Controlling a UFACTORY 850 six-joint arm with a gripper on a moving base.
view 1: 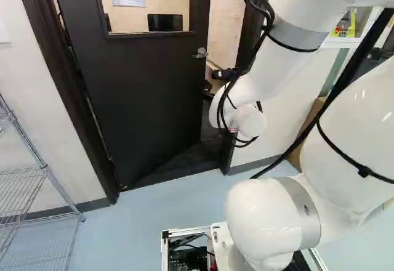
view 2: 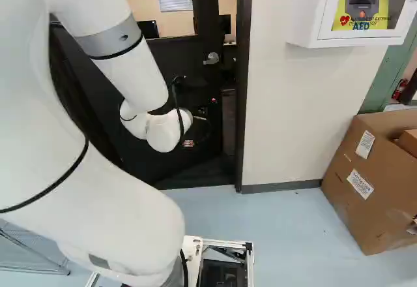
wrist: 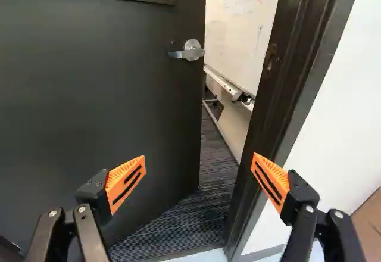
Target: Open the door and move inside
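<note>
Yellow sign (view 2: pixel 341 8): printed | white labels (view 2: pixel 365 145): on carton (view 2: pixel 374 225) | dark door (wrist: pixel 95 95): ajar | tool (view 2: pixel 203 112): released, fingers apart

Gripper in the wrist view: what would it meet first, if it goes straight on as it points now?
Probably the door, close to its free edge, below the handle. Depth is unclear, so the gripper might instead enter the gap.
</note>
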